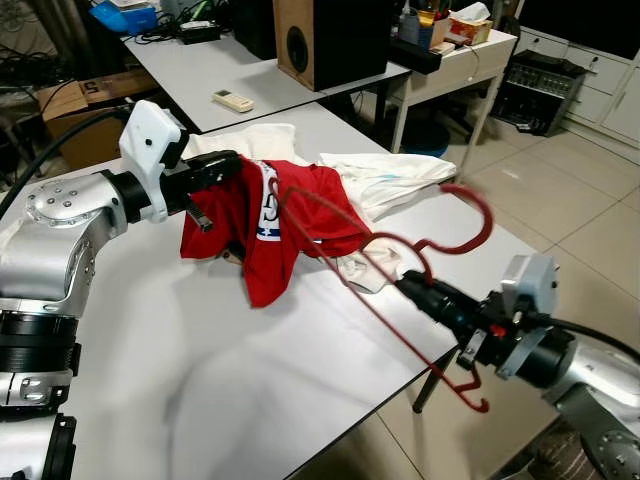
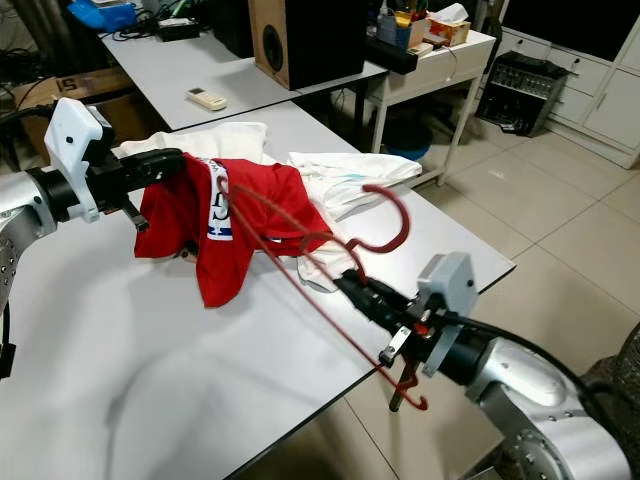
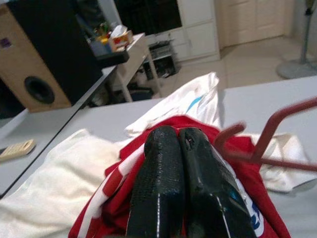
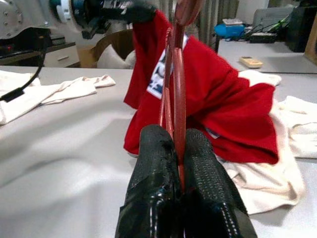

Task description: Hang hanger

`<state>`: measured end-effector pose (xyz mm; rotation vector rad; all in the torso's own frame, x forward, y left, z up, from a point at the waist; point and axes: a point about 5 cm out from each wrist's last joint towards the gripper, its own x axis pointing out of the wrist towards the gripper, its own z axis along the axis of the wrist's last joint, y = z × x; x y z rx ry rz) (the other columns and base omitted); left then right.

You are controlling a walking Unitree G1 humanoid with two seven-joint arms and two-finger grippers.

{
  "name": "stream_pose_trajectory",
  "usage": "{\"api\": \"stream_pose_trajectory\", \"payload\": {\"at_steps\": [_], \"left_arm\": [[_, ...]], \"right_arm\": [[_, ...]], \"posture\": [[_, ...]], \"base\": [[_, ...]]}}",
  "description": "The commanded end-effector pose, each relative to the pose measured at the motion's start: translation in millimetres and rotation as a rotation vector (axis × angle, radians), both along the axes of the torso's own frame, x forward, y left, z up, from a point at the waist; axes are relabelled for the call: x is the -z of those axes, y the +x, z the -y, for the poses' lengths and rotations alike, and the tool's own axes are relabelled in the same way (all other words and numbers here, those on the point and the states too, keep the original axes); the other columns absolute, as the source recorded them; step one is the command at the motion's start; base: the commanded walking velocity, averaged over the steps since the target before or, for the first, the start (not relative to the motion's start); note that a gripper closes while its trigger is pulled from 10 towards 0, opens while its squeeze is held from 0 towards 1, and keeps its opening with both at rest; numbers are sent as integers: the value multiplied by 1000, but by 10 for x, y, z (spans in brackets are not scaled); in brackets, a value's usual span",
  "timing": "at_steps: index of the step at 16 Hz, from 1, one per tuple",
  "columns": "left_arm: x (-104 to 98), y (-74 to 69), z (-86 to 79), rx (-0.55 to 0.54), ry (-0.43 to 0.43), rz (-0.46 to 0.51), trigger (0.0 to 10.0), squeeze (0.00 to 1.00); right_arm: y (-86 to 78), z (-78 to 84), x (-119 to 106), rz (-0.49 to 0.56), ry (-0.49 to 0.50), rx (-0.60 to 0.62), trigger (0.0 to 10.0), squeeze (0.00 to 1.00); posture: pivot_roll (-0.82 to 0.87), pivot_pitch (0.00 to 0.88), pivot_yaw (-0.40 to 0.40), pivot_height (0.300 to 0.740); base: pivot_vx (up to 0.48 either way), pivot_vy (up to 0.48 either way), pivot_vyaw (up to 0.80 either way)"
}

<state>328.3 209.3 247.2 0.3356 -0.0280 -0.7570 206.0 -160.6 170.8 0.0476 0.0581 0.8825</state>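
Two tools: L (image 1: 228, 168) w/ shirt (image 1: 270, 225); R (image 1: 412, 286) w/ hanger (image 1: 440, 240)

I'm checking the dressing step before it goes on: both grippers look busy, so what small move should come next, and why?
Probably the right gripper should move the empty red hanger away from the red shirt. The left gripper holds the shirt lifted off the white table, and one hanger arm is free in front of the fabric.

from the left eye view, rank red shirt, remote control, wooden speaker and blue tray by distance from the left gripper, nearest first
1. red shirt: pinched in the left gripper, lifted over the table.
2. remote control: on the next table, beyond the gripper.
3. wooden speaker: farther back, toward the right.
4. blue tray: at that table's far end.
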Motion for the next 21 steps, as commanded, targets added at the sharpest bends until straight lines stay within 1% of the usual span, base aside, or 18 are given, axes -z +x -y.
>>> {"api": "stream_pose_trajectory", "payload": {"at_steps": [1, 3, 4, 5, 6, 7, 8, 11, 12, 16, 17, 18, 19, 21], "left_arm": [[-88, -18, 61, 37, 1, 27, 0, 0], [-83, -62, 91, 74, 6, 13, 0, 0], [-82, -100, 107, 99, 4, 5, 0, 0], [-81, -116, 111, 109, 6, 1, 0, 0], [-78, -155, 102, 126, 12, -11, 0, 0], [-73, -185, 78, 131, 26, -20, 0, 0], [-68, -213, 17, 115, 44, -25, 0, 0], [-58, -248, -100, 83, 68, -35, 0, 0], [-47, -287, -183, 66, 91, -48, 0, 0], [-36, -330, -258, 48, 106, -59, 0, 0], [-74, -344, -287, 43, 68, -43, 0, 0], [-219, -333, -361, 11, -54, -1, 0, 0], [-311, -322, -415, -12, -122, 21, 0, 0], [-479, -311, -526, -49, -220, 57, 0, 0]], "right_arm": [[-13, -22, 2, -10, -6, -16, 10000, 0], [-21, -46, 99, -59, -21, -34, 10000, 0], [21, -16, 163, -77, -57, 6, 10000, 0], [60, 18, 197, -87, -76, 48, 10000, 0], [142, 101, 236, -85, -112, 140, 10000, 0], [201, 173, 244, -86, -120, 210, 10000, 0], [242, 245, 227, -79, -116, 272, 10000, 0], [259, 315, 201, -68, -106, 304, 10000, 0], [259, 332, 210, -67, -114, 305, 10000, 0], [308, 351, 173, -47, -89, 334, 10000, 0], [324, 372, 175, -45, -89, 346, 10000, 0], [342, 406, 176, -44, -82, 370, 10000, 0], [353, 424, 172, -43, -75, 384, 10000, 0], [370, 446, 162, -41, -64, 398, 10000, 0]], "posture": [[-127, 0, 53, 727], [-119, 0, 51, 727], [-116, 0, 49, 727], [-116, 0, 49, 727], [-115, 0, 49, 727], [-115, 0, 49, 727], [-115, 0, 49, 727], [-113, 0, 49, 727], [-112, 0, 47, 727], [-107, 0, 43, 727], [-107, 0, 43, 727], [-104, 0, 42, 727], [-102, 0, 42, 727], [-99, 0, 43, 727]], "base": [[0, 0, 0], [0, 0, 0], [0, 0, 0], [0, 0, 0], [0, 0, 0], [0, 0, 0], [0, 0, 0], [0, 0, 0], [0, 0, 0], [0, 0, 0], [0, 0, 0], [0, 0, 0], [0, 0, 0], [0, 0, 0]]}}
